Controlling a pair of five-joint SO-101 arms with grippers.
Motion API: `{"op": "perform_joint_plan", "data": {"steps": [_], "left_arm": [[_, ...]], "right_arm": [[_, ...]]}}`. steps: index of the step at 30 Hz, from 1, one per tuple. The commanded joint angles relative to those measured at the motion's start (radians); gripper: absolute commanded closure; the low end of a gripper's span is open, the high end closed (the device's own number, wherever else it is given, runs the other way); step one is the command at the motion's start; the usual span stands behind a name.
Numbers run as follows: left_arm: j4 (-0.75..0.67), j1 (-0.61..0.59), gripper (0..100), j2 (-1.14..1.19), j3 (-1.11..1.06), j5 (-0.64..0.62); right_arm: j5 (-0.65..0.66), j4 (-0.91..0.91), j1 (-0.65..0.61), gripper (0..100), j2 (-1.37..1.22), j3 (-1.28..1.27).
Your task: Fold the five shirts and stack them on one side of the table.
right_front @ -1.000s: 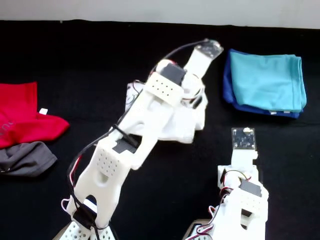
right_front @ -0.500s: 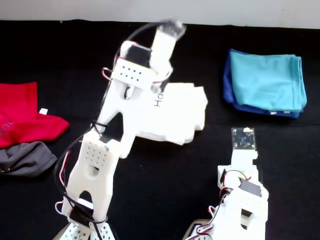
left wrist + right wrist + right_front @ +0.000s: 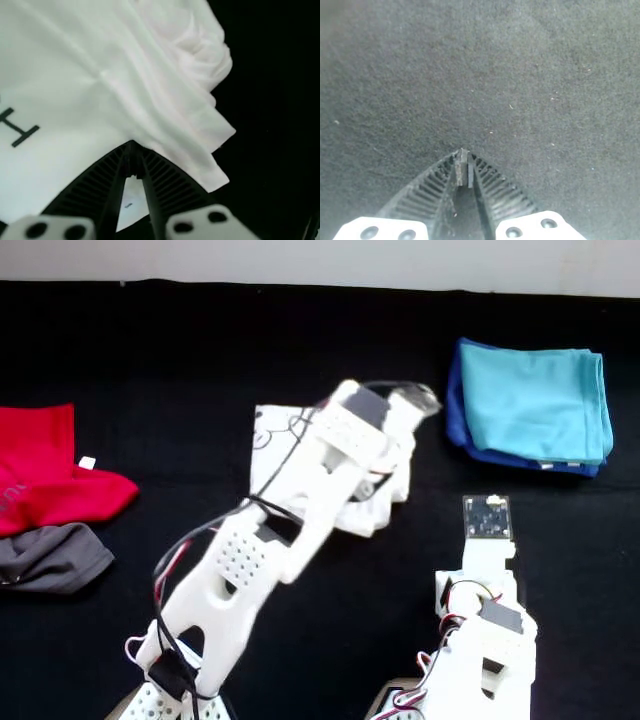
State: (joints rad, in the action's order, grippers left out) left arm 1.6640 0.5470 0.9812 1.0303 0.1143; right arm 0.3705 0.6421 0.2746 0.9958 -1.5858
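My left arm has swung back down to frame centre, the white shirt folded on the black table there. My left gripper clamps its hem. My right gripper, pinched closed and empty, rests lower right.

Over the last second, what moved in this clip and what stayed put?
The left arm swung away toward the back, then returned over the white shirt, whose folds shifted with it; the left hand is shut on the shirt's edge. The right hand, the teal and blue stack, red shirt and grey shirt stayed put.
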Motion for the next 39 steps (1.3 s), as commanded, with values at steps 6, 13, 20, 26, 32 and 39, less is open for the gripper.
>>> {"op": "perform_joint_plan", "data": {"steps": [6,13,20,26,32,39], "left_arm": [[-0.028,-0.007,99,-0.096,0.157,0.005],[0.097,-0.110,86,-0.131,0.308,0.005],[0.117,-0.294,90,-0.251,0.242,0.002],[0.110,-0.466,90,-0.619,-0.240,0.008],[-0.112,-0.714,90,-0.831,-0.794,0.057],[-0.512,-0.872,90,-0.977,-1.372,0.055]], "right_arm": [[0.003,-0.018,-0.001,99.1,-0.007,-0.007],[0.003,-0.018,-0.001,99.1,-0.007,-0.007],[0.003,-0.018,-0.004,99.0,-0.007,-0.002],[-0.025,0.116,-0.004,98.9,-0.007,0.111],[-0.127,0.314,-0.070,94.2,-0.018,0.452],[-0.189,0.423,-0.308,92.3,-0.035,0.653]]}}
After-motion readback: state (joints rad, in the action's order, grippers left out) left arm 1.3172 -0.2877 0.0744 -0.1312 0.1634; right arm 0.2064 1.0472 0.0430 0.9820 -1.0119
